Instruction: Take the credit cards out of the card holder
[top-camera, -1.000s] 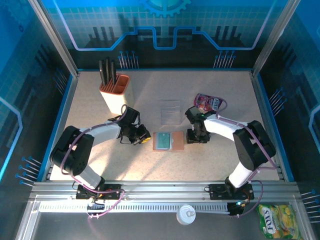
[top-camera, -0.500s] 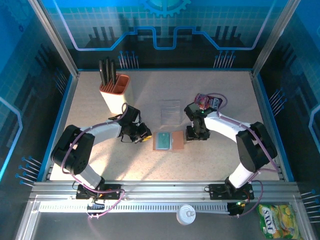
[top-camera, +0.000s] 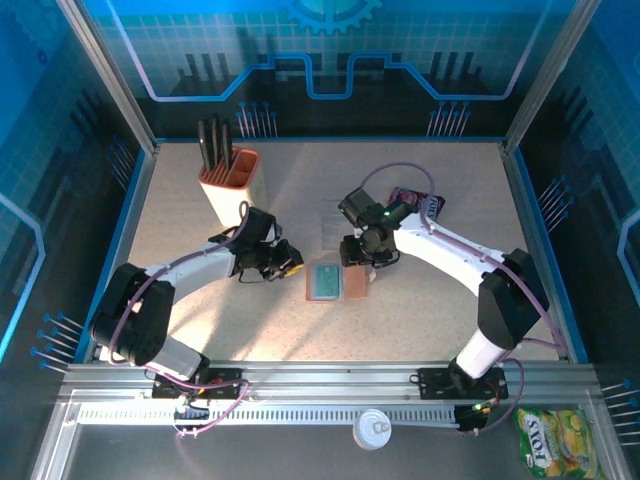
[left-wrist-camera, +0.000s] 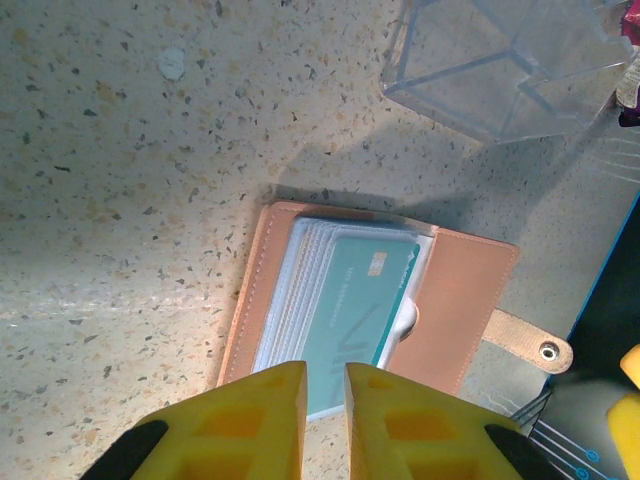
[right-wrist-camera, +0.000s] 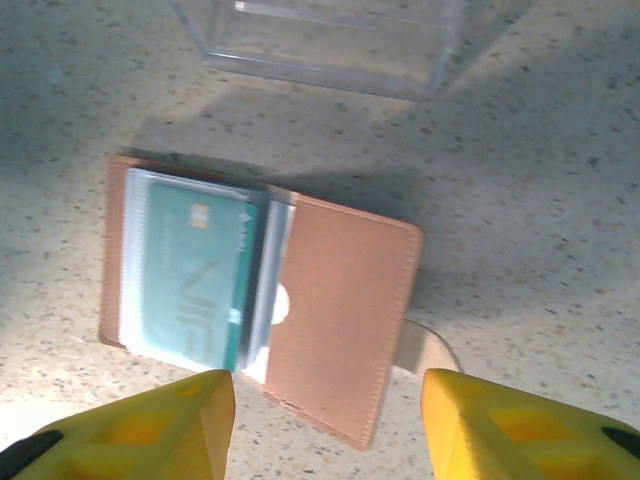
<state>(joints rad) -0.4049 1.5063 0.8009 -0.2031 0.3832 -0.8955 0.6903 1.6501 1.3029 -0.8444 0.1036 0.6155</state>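
Observation:
The brown card holder (top-camera: 352, 284) lies open on the table, and a teal credit card (top-camera: 325, 282) shows in its clear sleeves. In the left wrist view the card (left-wrist-camera: 365, 295) and holder (left-wrist-camera: 460, 300) lie just beyond my left gripper (left-wrist-camera: 325, 400), whose yellow fingers stand barely open with nothing between them. My left gripper (top-camera: 285, 268) sits at the holder's left side. My right gripper (top-camera: 362, 255) hovers open over the holder's far right corner. Seen from the right wrist, its fingers (right-wrist-camera: 200, 420) straddle the brown flap (right-wrist-camera: 340, 310) beside the card (right-wrist-camera: 190, 280).
A clear plastic case (top-camera: 340, 222) lies just behind the holder, close to both grippers. An orange-and-cream knife block (top-camera: 228, 185) stands at the back left. A purple snack pouch (top-camera: 420, 205) lies at the back right, partly under the right arm.
My right arm has swung left and back, from the holder's right side to above its far right corner. The left gripper has barely shifted.

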